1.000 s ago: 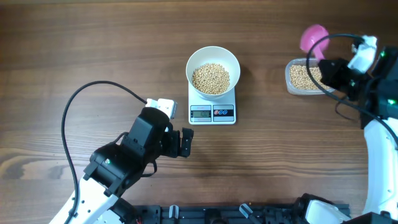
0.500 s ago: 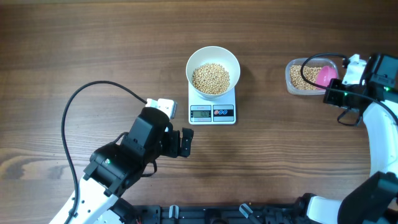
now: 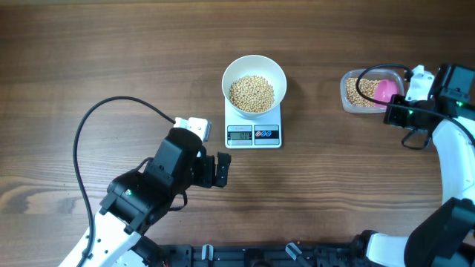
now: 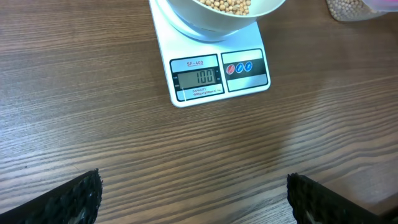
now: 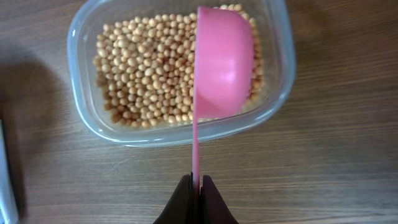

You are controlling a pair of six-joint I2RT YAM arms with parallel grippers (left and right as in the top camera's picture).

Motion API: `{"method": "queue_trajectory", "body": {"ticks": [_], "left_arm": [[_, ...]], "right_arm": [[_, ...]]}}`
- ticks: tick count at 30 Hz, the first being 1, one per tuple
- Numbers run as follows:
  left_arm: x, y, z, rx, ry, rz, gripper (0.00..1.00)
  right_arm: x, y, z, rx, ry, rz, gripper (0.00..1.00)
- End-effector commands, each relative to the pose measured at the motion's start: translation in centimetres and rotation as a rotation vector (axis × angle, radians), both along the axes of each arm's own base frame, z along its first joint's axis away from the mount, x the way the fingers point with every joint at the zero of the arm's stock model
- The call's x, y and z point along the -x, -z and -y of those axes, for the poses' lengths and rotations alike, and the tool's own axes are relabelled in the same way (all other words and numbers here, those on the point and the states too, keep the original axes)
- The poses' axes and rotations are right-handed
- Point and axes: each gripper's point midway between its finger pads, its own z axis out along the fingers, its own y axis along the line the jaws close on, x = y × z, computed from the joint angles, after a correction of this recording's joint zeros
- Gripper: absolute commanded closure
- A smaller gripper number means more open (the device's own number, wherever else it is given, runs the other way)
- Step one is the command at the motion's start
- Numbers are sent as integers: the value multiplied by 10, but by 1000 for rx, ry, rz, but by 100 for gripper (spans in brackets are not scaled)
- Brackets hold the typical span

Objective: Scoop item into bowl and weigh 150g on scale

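Down into the clear tub (image 5: 87,118) of beans (image 5: 143,81) on the right has gone the pink scoop (image 5: 224,62), its thin handle pinched tight in the right gripper (image 5: 196,186); the left gripper (image 4: 196,193) waits wide open, empty, near the scale (image 3: 253,135). The white bowl (image 3: 254,63) sits on the scale with beans inside. A heaped scoop could spill beans on the way left, or tip in too many.

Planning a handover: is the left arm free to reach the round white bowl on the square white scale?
Likely yes: the open left gripper faces the scale and bowl across bare table.
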Motion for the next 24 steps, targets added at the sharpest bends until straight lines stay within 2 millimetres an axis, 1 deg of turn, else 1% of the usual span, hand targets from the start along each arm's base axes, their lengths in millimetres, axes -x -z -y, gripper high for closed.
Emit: {"method": "queue_trajectory", "body": {"ticks": [1, 3, 6, 9, 12, 16, 19, 24], "left_arm": [[-4, -5, 0, -9, 2, 23, 0], [-4, -5, 0, -9, 2, 23, 0], [-4, -5, 0, -9, 2, 23, 0], [-4, -5, 0, -9, 2, 23, 0], [-4, -5, 0, -9, 2, 23, 0], [-4, -5, 0, -9, 2, 23, 0], [-4, -5, 0, -9, 2, 23, 0], [-4, -5, 0, -9, 2, 23, 0]], "right_arm": [[-5, 7, -23, -76, -96, -3, 96], [-5, 11, -33, -75, -136, -19, 96], [-8, 13, -43, -83, -153, -25, 96], [-14, 9, -49, -132, -120, 2, 96], [-22, 1, -62, -209, -140, 49, 96], [-28, -3, -59, -279, -19, 53, 96], [-27, -7, -66, -360, -26, 59, 96], [-22, -6, -58, -408, 59, 30, 96]]}}
